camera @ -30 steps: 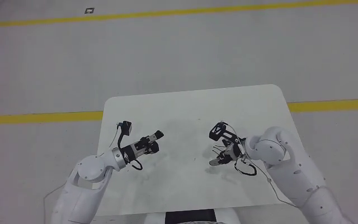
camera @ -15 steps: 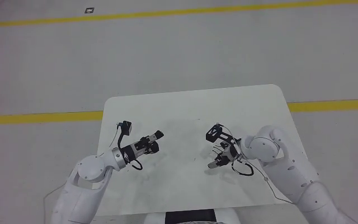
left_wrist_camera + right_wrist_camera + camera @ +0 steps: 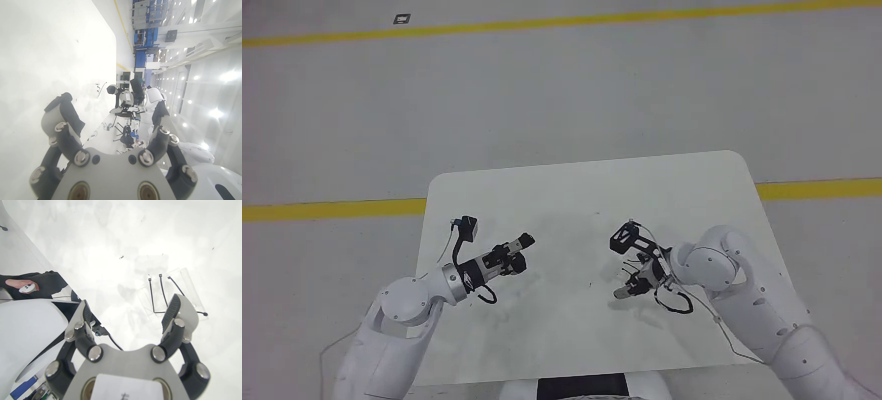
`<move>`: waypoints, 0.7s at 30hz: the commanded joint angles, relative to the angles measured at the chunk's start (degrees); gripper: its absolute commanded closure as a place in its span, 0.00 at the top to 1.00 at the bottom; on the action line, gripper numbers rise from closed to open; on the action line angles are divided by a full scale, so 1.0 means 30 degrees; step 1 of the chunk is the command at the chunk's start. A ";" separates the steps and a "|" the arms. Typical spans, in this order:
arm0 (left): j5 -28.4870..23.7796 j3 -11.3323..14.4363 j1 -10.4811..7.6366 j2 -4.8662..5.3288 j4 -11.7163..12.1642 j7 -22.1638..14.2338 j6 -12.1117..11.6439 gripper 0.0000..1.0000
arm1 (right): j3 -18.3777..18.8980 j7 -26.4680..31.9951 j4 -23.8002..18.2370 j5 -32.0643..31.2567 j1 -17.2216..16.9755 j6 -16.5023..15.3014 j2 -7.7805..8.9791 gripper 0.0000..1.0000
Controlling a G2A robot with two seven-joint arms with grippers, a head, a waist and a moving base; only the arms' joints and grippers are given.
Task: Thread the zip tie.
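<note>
Threading not begun: black plastic zip ties (image 3: 161, 289) sit in a clear plastic holder at 3 o'clock on the white tabletop (image 3: 94, 237), while the left gripper (image 3: 112, 102) and right gripper (image 3: 130, 303) hold their fingers spread, empty.

No text, number or sign can be read. A white label (image 3: 123, 386) on the metal plate behind the right pincer (image 3: 130, 302) carries a tiny dark mark, too small to make out. In the left wrist view, a blue panel (image 3: 140, 59) in the room behind has a dark character beside it, too blurred to tell. A small dark square tag (image 3: 402, 18) lies on the floor beyond the counter (image 3: 572, 190), its pattern illegible.
</note>
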 commanded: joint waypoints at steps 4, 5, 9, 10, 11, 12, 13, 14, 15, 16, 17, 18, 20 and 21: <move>0.0000 0.0000 0.0000 0.0000 0.0001 -0.0001 -0.0005 1.00 | -0.0448 0.0180 -0.0201 -0.0649 0.0217 0.0253 0.0007 1.00; 0.0000 0.0000 0.0000 0.0000 0.0001 -0.0001 -0.0005 1.00 | -0.0448 0.0180 -0.0201 -0.0649 0.0217 0.0253 0.0007 1.00; 0.0000 0.0000 0.0000 0.0000 0.0001 -0.0001 -0.0005 1.00 | -0.0448 0.0180 -0.0201 -0.0649 0.0217 0.0253 0.0007 1.00; 0.0000 0.0000 0.0000 0.0000 0.0001 -0.0001 -0.0005 1.00 | -0.0448 0.0180 -0.0201 -0.0649 0.0217 0.0253 0.0007 1.00; 0.0000 0.0000 0.0000 0.0000 0.0001 -0.0001 -0.0005 1.00 | -0.0448 0.0180 -0.0201 -0.0649 0.0217 0.0253 0.0007 1.00; 0.0000 0.0000 0.0000 0.0000 0.0001 -0.0001 -0.0005 1.00 | -0.0448 0.0180 -0.0201 -0.0649 0.0217 0.0253 0.0007 1.00; 0.0000 0.0000 0.0000 0.0000 0.0001 -0.0001 -0.0005 1.00 | -0.0448 0.0180 -0.0201 -0.0649 0.0217 0.0253 0.0007 1.00; 0.0000 0.0000 0.0000 0.0000 0.0001 -0.0001 -0.0005 1.00 | -0.0437 0.0055 -0.0169 -0.0719 0.0200 0.0295 0.0008 1.00; 0.0000 0.0000 0.0000 0.0000 0.0001 -0.0001 -0.0005 1.00 | -0.0452 -0.0213 -0.0119 -0.0854 0.0136 0.0354 0.0011 1.00; 0.0000 0.0000 0.0000 0.0000 0.0001 -0.0001 -0.0005 1.00 | -0.0501 -0.0498 -0.0098 -0.0872 0.0043 0.0354 0.0013 1.00; 0.0000 0.0000 0.0000 0.0000 0.0001 -0.0001 -0.0005 1.00 | -0.0514 -0.0609 -0.0063 -0.0915 0.0004 0.0355 0.0030 1.00; 0.0000 0.0000 0.0000 0.0000 0.0001 -0.0001 -0.0005 1.00 | -0.0513 -0.0573 -0.0045 -0.0931 -0.0004 0.0452 0.0043 1.00; 0.0000 0.0000 0.0000 0.0000 0.0001 -0.0001 -0.0005 1.00 | -0.0464 -0.0572 -0.0020 -0.0831 -0.0005 0.0669 0.0068 1.00; 0.0000 0.0000 0.0000 0.0000 0.0001 -0.0001 -0.0005 1.00 | -0.0429 -0.0606 0.0005 -0.0806 -0.0004 0.0670 0.0084 0.98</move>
